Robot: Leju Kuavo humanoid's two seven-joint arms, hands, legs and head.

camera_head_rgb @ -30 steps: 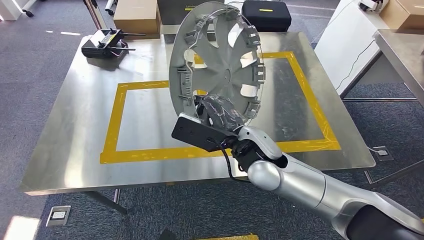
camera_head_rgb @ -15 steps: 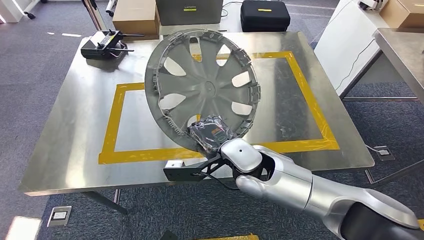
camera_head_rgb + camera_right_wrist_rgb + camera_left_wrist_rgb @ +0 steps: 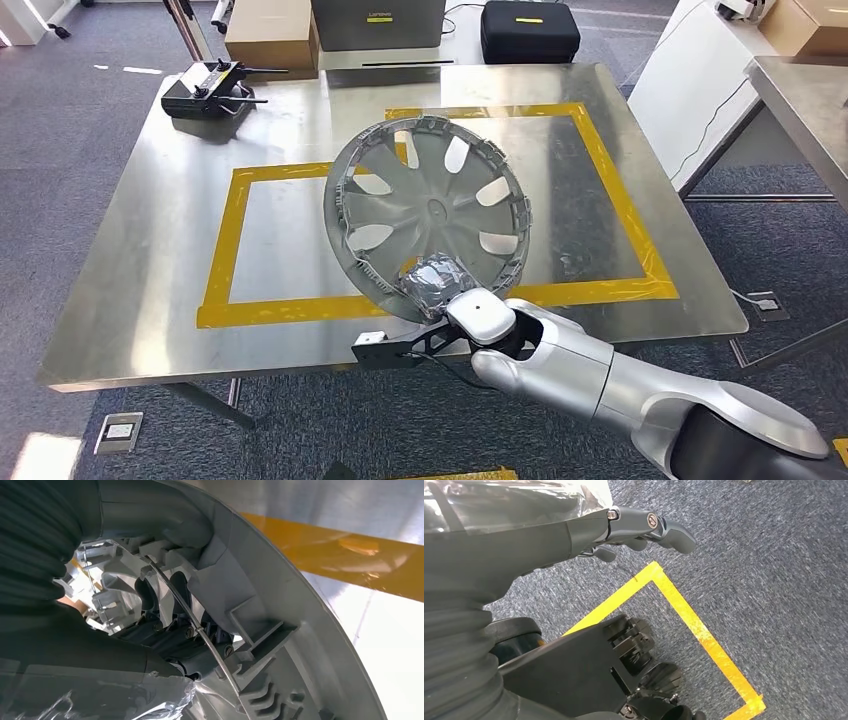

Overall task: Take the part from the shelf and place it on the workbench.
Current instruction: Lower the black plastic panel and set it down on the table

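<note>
Right hand (image 3: 432,285), wrapped in clear plastic film, grips the grey hubcap (image 3: 430,215) at its near lower rim; in the right wrist view the dark fingers (image 3: 165,605) curl over the rim onto the ribbed inner side of the hubcap (image 3: 280,630), beside a thin wire ring that runs along the clips. The hubcap is tilted, inner face toward the camera, over the steel tabletop (image 3: 140,270), with its near rim above the front strip of the yellow tape outline (image 3: 225,250); whether the rim touches the surface cannot be told. The silver right arm comes in from the lower right of the head view, with a black bracket projecting from the wrist past the tabletop's front edge. Left hand (image 3: 639,527) hangs over grey carpet, fingers loosely curled and apart, holding nothing; a yellow tape corner (image 3: 654,572) is on the floor below it. At the far left corner of the tabletop lies a black remote controller (image 3: 205,90) with antennae. Behind the tabletop stand a cardboard box (image 3: 270,30), a dark grey case (image 3: 378,20) and a black carry case (image 3: 530,28) with a yellow label; all three are closed, so their contents cannot be seen. A second steel table (image 3: 805,95) stands at the right edge, apart from the first.
</note>
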